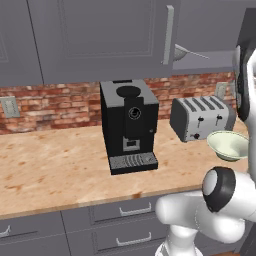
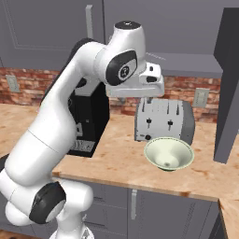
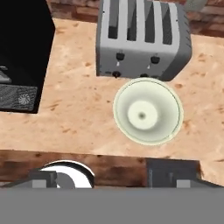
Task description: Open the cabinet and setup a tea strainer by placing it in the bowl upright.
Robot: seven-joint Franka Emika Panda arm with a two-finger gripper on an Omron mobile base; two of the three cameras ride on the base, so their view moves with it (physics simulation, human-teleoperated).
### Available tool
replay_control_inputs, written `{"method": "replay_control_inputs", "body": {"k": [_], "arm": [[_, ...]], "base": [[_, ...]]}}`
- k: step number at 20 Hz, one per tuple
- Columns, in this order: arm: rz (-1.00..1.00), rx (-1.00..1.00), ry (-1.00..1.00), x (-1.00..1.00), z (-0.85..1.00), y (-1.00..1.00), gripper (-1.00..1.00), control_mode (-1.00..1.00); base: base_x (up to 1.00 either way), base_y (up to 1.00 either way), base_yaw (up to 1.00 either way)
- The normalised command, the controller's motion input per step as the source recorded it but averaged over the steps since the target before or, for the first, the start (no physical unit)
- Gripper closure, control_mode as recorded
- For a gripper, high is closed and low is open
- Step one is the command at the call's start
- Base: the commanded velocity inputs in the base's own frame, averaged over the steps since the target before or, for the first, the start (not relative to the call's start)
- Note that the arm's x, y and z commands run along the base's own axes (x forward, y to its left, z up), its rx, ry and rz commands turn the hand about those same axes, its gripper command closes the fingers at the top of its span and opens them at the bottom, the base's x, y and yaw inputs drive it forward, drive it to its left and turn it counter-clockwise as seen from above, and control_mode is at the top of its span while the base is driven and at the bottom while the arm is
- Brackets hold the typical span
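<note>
The cabinet [image 1: 100, 35] hangs over the counter; its left door is shut and its right door [image 2: 228, 84] stands swung open. Inside, on the grey shelf, lies the tea strainer [image 1: 182, 51], its wire handle pointing right. The pale bowl [image 1: 228, 145] [image 2: 169, 154] [image 3: 148, 110] sits upright on the counter in front of the toaster and holds nothing. My gripper [image 2: 140, 95] [image 3: 109, 177] hangs above the counter below the cabinet, pointing down, just left of and above the bowl. Its fingers are open with nothing between them.
A silver toaster [image 1: 202, 118] [image 3: 142, 39] stands against the brick wall behind the bowl. A black coffee machine [image 1: 129, 125] [image 2: 88, 126] stands to its left. Grey drawers [image 1: 125, 212] run under the counter edge. The open door juts out at the right.
</note>
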Motion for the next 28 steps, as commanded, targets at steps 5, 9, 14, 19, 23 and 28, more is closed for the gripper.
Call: {"method": "replay_control_inputs", "body": {"k": [5, 9, 14, 19, 23, 28], "arm": [[-0.25, 0.36, -0.51, -0.01, 0.26, 0.52, -1.0, -1.0], [0.01, -0.04, -0.39, 0.0, 0.76, 0.34, -1.0, -1.0], [0.02, -0.28, -0.17, -0.01, 0.62, 0.44, -1.0, -1.0], [-0.02, 0.06, -0.02, 0.0, 0.45, 0.56, -1.0, -1.0], [0.0, 0.07, -0.03, 0.0, 0.58, 0.6, -1.0, -1.0], [-0.03, 0.0, -0.09, 0.0, 0.59, 0.54, -1.0, -1.0]], "base": [[0.0, 0.0, 0.0], [0.0, 0.0, 0.0], [0.0, 0.0, 0.0], [0.0, 0.0, 0.0], [0.0, 0.0, 0.0], [0.0, 0.0, 0.0]]}}
